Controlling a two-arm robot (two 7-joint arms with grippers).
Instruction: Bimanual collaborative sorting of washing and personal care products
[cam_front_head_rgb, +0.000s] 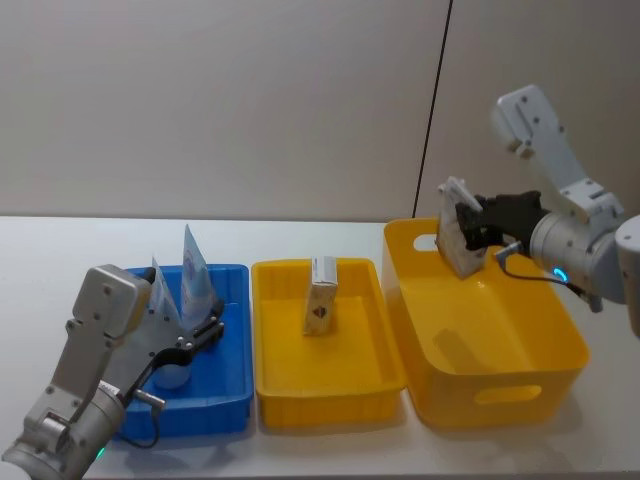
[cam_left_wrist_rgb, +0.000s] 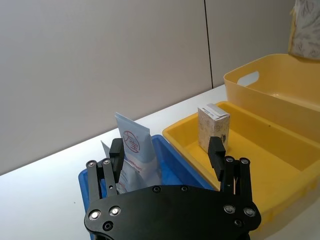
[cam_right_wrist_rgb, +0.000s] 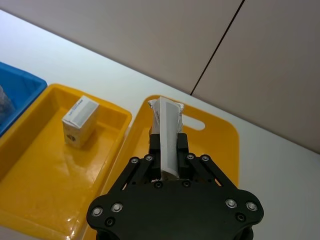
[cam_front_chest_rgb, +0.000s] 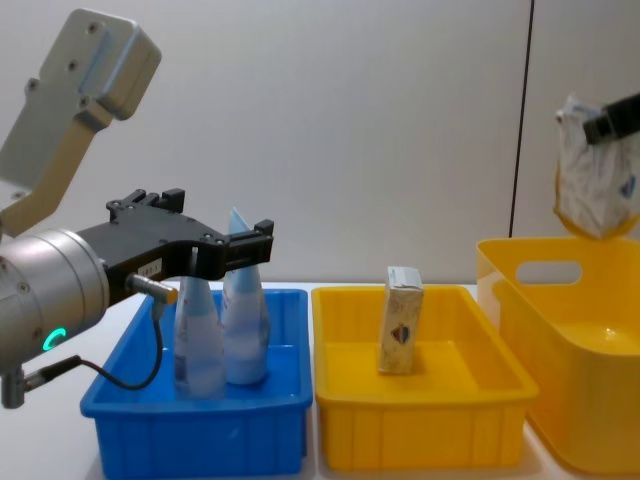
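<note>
Two pale blue-white tubes stand upright in the blue tray. My left gripper hovers over that tray, open, with one tube close by one of its fingers and not gripped. A cream carton stands upright in the middle yellow tray. My right gripper is shut on a soft, crinkly whitish packet, held in the air above the back left of the big yellow basket.
The three containers stand side by side on a white table, blue at the left, basket at the right. A plain wall rises behind. The basket's inside shows nothing in it.
</note>
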